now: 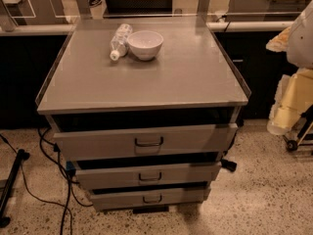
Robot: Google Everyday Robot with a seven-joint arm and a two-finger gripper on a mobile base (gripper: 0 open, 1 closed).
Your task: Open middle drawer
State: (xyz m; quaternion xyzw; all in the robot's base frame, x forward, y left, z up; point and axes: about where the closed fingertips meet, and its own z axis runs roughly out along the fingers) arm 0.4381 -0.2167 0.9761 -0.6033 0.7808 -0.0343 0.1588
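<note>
A grey metal cabinet point(142, 72) stands in the middle of the camera view with three drawers stacked in its front. The middle drawer point(186, 173) has a flat grey front with a small dark loop handle point(150, 176) at its centre. It lies between the taller top drawer point(195, 138) and the narrower bottom drawer point(181, 196). A dark gap shows above each front. My gripper point(299, 38) is a pale shape at the far right edge, level with the cabinet top, well right of the drawers and touching nothing.
A white bowl point(145, 44) and a plastic bottle point(120, 41) lying on its side sit at the back of the cabinet top. Black cables point(54, 165) run over the floor at the left. A wheeled base point(288, 104) stands at the right.
</note>
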